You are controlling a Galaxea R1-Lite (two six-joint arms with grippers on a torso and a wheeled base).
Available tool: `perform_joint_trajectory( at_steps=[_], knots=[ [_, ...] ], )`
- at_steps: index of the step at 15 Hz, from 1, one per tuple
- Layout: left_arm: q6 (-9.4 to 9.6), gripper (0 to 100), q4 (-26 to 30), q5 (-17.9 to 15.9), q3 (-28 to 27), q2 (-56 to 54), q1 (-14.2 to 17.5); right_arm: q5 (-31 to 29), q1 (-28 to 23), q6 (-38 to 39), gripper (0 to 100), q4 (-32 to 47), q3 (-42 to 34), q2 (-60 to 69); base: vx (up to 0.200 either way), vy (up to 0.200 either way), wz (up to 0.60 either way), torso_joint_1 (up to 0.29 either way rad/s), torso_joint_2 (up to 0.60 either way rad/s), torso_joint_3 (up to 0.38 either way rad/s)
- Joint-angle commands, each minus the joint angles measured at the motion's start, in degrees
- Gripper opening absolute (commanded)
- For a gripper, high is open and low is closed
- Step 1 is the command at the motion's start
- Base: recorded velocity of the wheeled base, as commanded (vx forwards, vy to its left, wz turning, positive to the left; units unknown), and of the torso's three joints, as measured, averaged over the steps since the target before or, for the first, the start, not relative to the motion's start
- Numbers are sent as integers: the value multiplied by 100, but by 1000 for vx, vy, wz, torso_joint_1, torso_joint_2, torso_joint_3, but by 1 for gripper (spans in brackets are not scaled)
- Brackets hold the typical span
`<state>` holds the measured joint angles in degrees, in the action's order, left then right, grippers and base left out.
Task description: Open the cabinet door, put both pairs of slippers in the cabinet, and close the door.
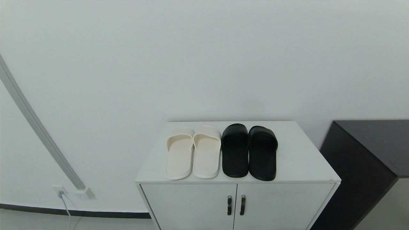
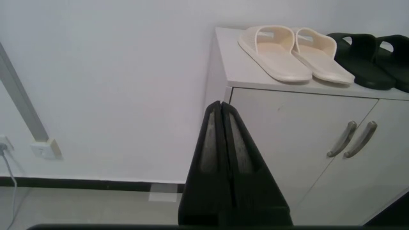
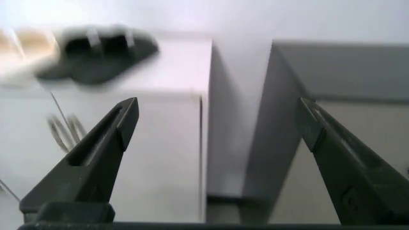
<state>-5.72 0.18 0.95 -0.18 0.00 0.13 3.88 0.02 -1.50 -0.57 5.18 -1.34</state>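
A white cabinet (image 1: 297, 159) stands against the wall, both doors closed, with two dark handles (image 1: 235, 204) at the middle seam. On its top lie a cream pair of slippers (image 1: 192, 152) and, to their right, a black pair (image 1: 249, 151), toes toward the wall. My left gripper (image 2: 221, 107) is shut with nothing in it, low and to the left of the cabinet (image 2: 287, 140), where the cream slippers (image 2: 294, 52) and handles (image 2: 351, 138) show. My right gripper (image 3: 217, 118) is open and empty, off the cabinet's right corner (image 3: 185, 128); the black slippers (image 3: 96, 54) show blurred.
A dark cabinet (image 1: 367, 166) stands close to the right of the white one, with a narrow gap between them. On the left wall are a slanting grey cable duct (image 1: 35, 124), a socket (image 1: 59, 190) with a plugged-in cord, and a dark skirting strip (image 1: 73, 212).
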Motion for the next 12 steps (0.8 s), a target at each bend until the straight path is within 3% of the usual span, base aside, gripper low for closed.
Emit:
perform_joint_trajectory(
  at_steps=[1,3,8,12],
  knots=[
    [-8,0,-1,2,1,9,-5,17,94,308,100,444,1301,-1378,0,0,0,0,0,0],
    [-8,0,-1,2,1,9,-5,140,191,229,100,382,1205,-1966,0,0,0,0,0,0],
    [0,0,-1,2,1,0,4,351,771,343,100,-1498,1187,-4876,0,0,0,0,0,0],
    [0,0,-1,2,1,9,-5,342,1843,1064,100,-3441,1398,-6677,0,0,0,0,0,0]
  ],
)
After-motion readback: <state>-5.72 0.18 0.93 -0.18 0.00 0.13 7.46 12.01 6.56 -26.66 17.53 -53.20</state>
